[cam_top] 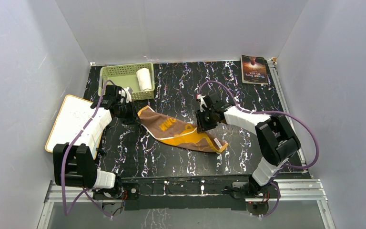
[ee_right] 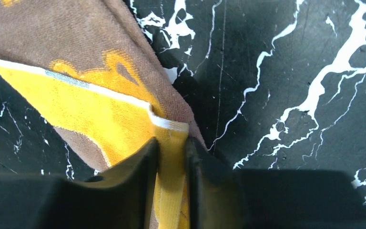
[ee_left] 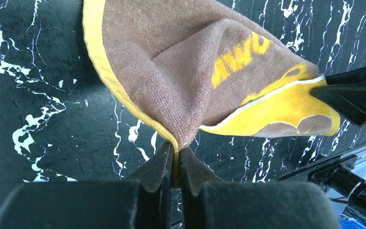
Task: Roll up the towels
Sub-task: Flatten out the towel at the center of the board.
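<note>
Across the middle of the desk the brown towel lies as a twisted strip, while the white towel sits rolled in the green basket. My left fingers are pinched tight on the brown towel's far corner. My right fingers are closed around its yellow hem, with the cloth deep between them. Pulling taut could slip that hem free, and the twist would likely roll crooked.

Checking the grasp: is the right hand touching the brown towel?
Touching. In the right wrist view, the right hand pinches the yellow edge of the brown towel between its fingers.
</note>
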Robot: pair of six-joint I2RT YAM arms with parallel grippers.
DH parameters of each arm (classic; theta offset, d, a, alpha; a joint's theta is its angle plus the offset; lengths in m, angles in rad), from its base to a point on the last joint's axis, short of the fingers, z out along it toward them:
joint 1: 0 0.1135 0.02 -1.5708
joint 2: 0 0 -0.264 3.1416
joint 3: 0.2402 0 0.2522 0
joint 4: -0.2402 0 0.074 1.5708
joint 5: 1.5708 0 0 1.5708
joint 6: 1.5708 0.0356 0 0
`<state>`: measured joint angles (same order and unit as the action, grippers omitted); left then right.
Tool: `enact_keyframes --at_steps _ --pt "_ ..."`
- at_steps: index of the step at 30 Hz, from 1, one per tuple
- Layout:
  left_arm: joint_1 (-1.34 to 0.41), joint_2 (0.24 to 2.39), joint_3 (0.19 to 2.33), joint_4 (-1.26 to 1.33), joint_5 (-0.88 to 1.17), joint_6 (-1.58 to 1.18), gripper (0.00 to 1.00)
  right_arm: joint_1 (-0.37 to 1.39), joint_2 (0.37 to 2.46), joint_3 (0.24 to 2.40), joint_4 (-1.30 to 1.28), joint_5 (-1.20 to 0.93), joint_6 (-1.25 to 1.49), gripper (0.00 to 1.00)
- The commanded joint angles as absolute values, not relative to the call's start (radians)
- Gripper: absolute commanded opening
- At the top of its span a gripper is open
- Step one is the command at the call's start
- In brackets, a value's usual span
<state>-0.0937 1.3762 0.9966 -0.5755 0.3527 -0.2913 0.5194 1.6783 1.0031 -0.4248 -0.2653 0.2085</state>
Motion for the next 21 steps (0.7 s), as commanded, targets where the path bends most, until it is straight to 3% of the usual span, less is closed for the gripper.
enact_keyframes --at_steps 1,3,11,15,19,21 --pt "-0.084 1.358 1.025 -0.573 0.383 -0.293 0.0 0.526 1.674 1.077 -0.403 -0.297 0.213 0.16" --pt "-0.078 1.364 1.034 -0.579 0.389 -0.291 0.0 0.526 1.672 1.097 -0.405 -0.319 0.215 0.0" --pt "0.049 1.373 1.128 -0.624 0.368 -0.334 0.0 0.525 1.444 1.223 -0.484 -0.242 0.184 0.0" --pt "0.098 1.373 1.162 -0.635 0.359 -0.361 0.0 0.523 1.272 1.206 -0.456 -0.086 0.172 0.14" --pt "0.116 1.373 1.205 -0.672 0.329 -0.365 0.0 0.519 1.111 1.111 -0.412 0.023 0.169 0.17" --pt "0.121 1.373 1.23 -0.691 0.302 -0.364 0.0 0.518 1.065 1.081 -0.415 0.039 0.165 0.3"
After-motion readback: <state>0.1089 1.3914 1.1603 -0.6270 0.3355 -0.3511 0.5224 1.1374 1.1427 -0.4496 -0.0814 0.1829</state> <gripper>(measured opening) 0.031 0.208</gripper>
